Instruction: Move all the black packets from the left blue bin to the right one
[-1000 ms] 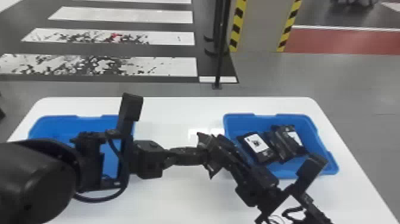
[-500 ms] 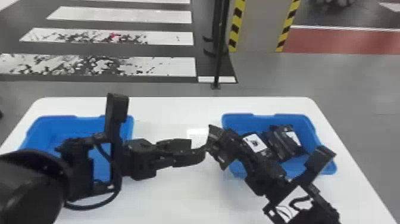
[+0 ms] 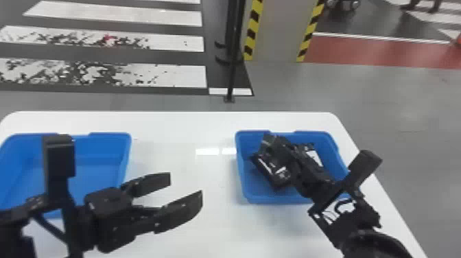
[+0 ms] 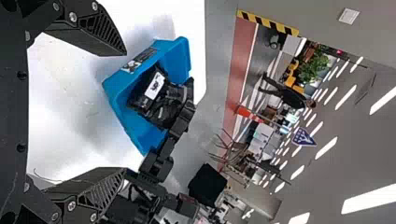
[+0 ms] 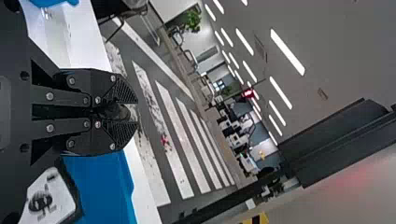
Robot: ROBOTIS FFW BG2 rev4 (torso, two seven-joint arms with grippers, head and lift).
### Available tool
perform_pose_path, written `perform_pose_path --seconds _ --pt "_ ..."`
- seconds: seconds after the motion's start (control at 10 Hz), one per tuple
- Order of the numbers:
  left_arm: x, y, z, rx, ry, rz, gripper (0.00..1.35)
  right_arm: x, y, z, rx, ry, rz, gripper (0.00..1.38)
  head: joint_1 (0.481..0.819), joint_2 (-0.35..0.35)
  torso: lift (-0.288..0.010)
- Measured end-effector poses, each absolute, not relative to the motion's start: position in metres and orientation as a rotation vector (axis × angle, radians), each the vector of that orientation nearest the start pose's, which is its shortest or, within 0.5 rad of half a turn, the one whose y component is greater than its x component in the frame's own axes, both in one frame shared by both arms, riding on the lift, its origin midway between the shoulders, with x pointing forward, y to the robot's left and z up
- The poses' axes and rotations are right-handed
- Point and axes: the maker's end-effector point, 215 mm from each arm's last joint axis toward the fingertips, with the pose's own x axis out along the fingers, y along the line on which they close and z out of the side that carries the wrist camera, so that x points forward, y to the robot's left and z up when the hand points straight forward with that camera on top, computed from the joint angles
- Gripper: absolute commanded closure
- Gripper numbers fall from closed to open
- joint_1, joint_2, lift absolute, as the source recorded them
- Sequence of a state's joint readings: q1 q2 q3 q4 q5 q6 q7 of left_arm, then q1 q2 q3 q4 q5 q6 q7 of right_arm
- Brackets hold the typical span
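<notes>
Over the right blue bin (image 3: 257, 201) is my right gripper (image 3: 269, 142). In the right wrist view this gripper (image 5: 126, 112) is shut on a dark piece, seen end-on, that looks like a black packet (image 5: 113, 110). Black packets (image 3: 272, 171) with white labels lie in that bin, partly behind the right arm; one packet (image 5: 51, 198) shows beside the gripper in the right wrist view. My left gripper (image 3: 187, 187) stands open above the table between the bins. Its own view has the same gripper (image 4: 126, 112) with nothing between its fingers. The left blue bin (image 3: 127, 147) is partly covered by the left arm.
Both bins stand on a white table (image 3: 181, 130), with bare tabletop between them. A thin black pole (image 3: 233, 68) rises from the floor beyond the table's far edge. The left forearm crosses the near side of the left bin.
The grippers, which were close together between the bins, have parted. My left one has drawn back and is open; my right one has moved over the right bin. The head view has shifted a little.
</notes>
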State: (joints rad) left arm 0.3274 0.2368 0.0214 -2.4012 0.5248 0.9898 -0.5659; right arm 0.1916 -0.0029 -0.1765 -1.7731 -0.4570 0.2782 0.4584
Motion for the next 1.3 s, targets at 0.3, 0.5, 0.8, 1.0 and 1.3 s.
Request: perform_pose_path --seconds 0.3,0.5,0.8,1.0,1.3 --pt "0.356 0.059 -0.292 -0.317 0.416 -0.892 0.18 0.528 -0.281 -0.401 0.388 0.170 0.202 0.39 0.695 -0.269 -0.140" --pt "0.346 0.067 -0.290 -0.323 0.381 -0.854 0.18 0.510 -0.298 -0.403 0.312 0.146 0.158 0.08 0.695 -0.293 -0.140" --pt "0.343 0.083 -0.288 -0.317 0.331 -0.771 0.18 0.475 -0.302 -0.373 0.170 0.080 0.150 0.11 0.695 -0.298 -0.140" --pt "0.347 0.114 -0.283 -0.283 0.287 -0.657 0.18 0.446 -0.283 -0.345 0.109 0.056 0.186 0.11 0.695 -0.239 -0.140" --pt "0.332 0.182 -0.297 -0.202 0.306 -0.439 0.18 0.391 -0.238 -0.335 0.115 0.112 0.238 0.11 0.695 -0.098 -0.140"
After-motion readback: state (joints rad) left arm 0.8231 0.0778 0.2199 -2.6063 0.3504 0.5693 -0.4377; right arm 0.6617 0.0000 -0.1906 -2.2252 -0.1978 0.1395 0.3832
